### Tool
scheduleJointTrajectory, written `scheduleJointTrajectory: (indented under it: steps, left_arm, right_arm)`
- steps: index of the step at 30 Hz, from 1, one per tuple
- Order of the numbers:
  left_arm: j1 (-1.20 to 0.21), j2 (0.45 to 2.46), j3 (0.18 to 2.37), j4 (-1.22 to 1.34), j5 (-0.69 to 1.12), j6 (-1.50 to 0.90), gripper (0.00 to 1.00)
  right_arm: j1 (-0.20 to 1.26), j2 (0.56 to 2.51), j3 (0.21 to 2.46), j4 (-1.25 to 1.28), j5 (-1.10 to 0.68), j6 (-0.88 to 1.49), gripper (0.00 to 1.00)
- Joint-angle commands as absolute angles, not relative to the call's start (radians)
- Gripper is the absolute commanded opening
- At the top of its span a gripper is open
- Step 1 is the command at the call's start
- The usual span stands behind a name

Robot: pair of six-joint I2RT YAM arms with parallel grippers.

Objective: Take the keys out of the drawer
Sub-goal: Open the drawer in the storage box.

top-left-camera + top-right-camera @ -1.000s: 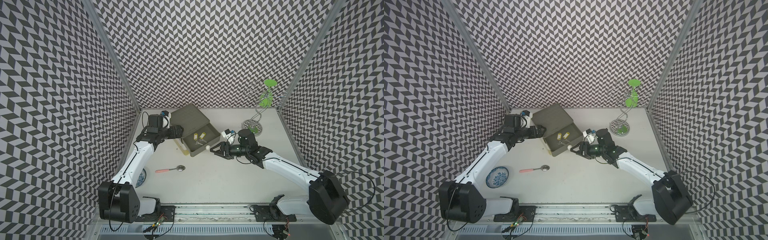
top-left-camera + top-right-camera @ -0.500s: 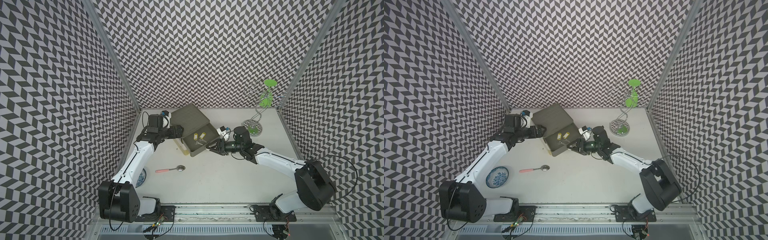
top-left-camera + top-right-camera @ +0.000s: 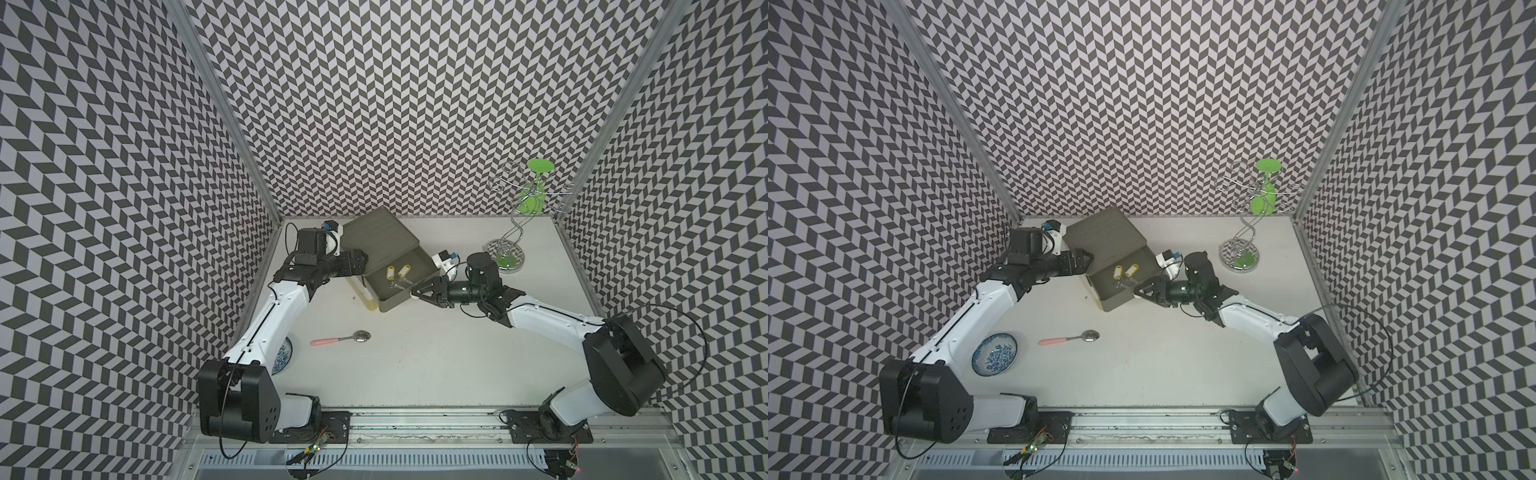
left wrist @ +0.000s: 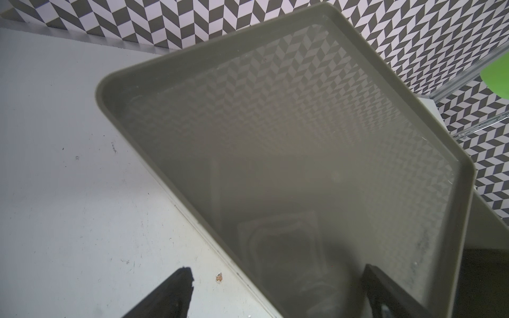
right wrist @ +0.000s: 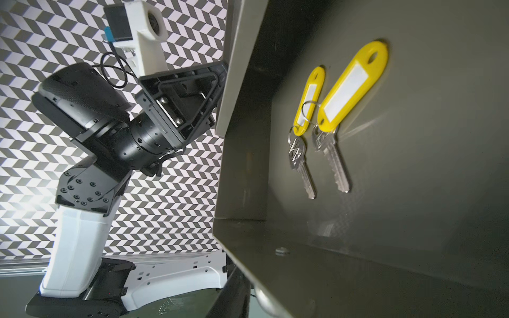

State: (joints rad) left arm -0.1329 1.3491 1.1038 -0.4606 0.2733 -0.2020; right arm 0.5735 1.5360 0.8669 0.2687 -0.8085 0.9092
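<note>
We see three walls papered in a black-and-white chevron pattern, joined at the corners by pale metal posts; below lies a white tabletop, faintly scuffed and evenly lit, with a metal rail along its front

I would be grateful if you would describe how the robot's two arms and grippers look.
Both the left arm and right arm have glossy white link shells between bulky black joints. The left gripper and right gripper are black, with triangular frame fingers. Each wrist bears a white camera mount with a blue plug; thin black cable loops beside it.
</note>
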Motion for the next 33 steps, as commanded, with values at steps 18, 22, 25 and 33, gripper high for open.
scheduleJointTrajectory:
  steps: [18, 22, 25, 33]
  left_arm:
    - [-0.136, 1.405, 1.091, -0.586, 0.189, -0.155, 0.99]
    - [-0.135, 1.409, 1.094, -0.587, 0.184, -0.153, 0.99]
    - [-0.136, 1.408, 1.097, -0.591, 0.178, -0.153, 0.99]
    - [-0.135, 1.405, 1.096, -0.593, 0.174, -0.153, 0.99]
  right_arm:
    - [0.550, 1.473, 0.834, 0.197, -0.810, 0.809, 0.26]
    - [0.540, 1.468, 0.845, 0.161, -0.819, 0.784, 0.25]
    - [0.540, 1.456, 0.836, 0.146, -0.823, 0.775, 0.25]
    - [0.541, 1.428, 0.803, 0.137, -0.822, 0.771, 0.25]
